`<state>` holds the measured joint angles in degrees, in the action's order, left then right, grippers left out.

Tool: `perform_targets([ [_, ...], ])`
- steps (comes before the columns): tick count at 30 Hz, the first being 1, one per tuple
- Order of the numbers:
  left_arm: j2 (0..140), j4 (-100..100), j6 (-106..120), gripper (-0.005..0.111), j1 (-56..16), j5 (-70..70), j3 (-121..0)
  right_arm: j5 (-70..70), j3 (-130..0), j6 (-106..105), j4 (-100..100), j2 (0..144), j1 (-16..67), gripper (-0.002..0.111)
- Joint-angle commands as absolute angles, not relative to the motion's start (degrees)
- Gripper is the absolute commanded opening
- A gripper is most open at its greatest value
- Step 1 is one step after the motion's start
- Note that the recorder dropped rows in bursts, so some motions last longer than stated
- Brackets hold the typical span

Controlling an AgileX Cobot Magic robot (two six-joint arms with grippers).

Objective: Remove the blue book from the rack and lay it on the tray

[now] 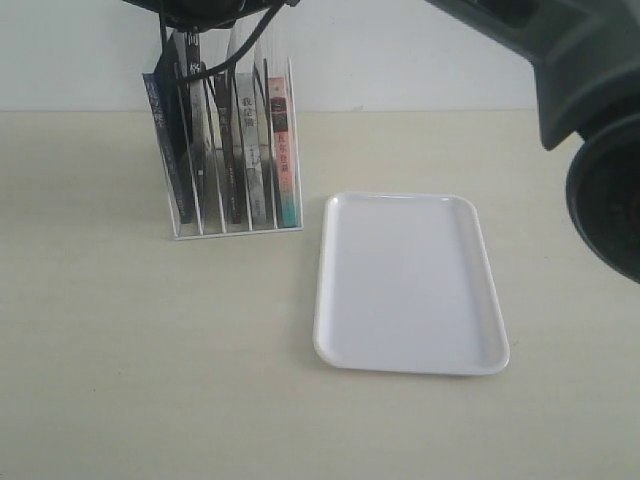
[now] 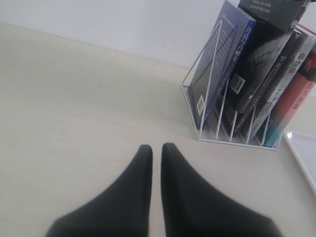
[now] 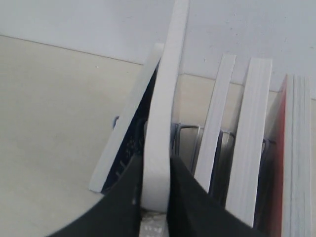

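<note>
The white wire rack [image 1: 236, 231] stands at the back left with several upright books. The blue book [image 1: 160, 130] is the leftmost one and leans outward; its dark blue spine [image 2: 247, 42] faces the left wrist camera. Beside it a black-spined book [image 1: 187, 75] sits raised above the others. My right gripper [image 1: 200, 12] is above the rack, and the right wrist view shows this gripper [image 3: 155, 160] shut on that raised book's white page edge [image 3: 160, 123], with the blue book [image 3: 123, 148] leaning just beside it. The white tray [image 1: 410, 285] lies right of the rack. My left gripper [image 2: 156, 148] is shut over bare table.
One more dark-spined book, a grey-spined book and a pink-and-teal-spined book [image 1: 283, 150] fill the rack's other slots. A dark part of my right arm [image 1: 600, 170] looms at the right edge. A white wall runs behind the table. A tray corner [image 2: 303, 153] shows beside the rack.
</note>
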<state>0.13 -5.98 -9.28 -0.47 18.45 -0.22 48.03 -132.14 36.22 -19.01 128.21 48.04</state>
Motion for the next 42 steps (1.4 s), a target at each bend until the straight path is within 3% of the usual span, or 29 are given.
perform_targets([
  [1,0.00,-6.04,-8.88,0.006,-0.66,17.91,0.00,44.79,-132.66,35.87,-19.96,126.90,48.00,0.000],
  [28,0.00,-6.04,-8.88,0.006,-0.66,17.91,0.00,40.93,-132.66,35.40,-22.82,130.73,48.00,0.001],
  [32,0.00,-6.04,-8.88,0.006,-0.66,17.91,0.00,40.57,-132.66,34.42,-22.62,132.57,48.00,0.012],
  [36,0.00,-6.04,-8.88,0.006,-0.66,17.91,0.00,40.95,-132.66,34.15,-22.32,133.76,48.00,0.034],
  [42,0.00,-6.04,-8.88,0.006,-0.66,17.91,0.00,44.00,-132.66,33.91,-19.99,132.08,48.00,0.037],
])
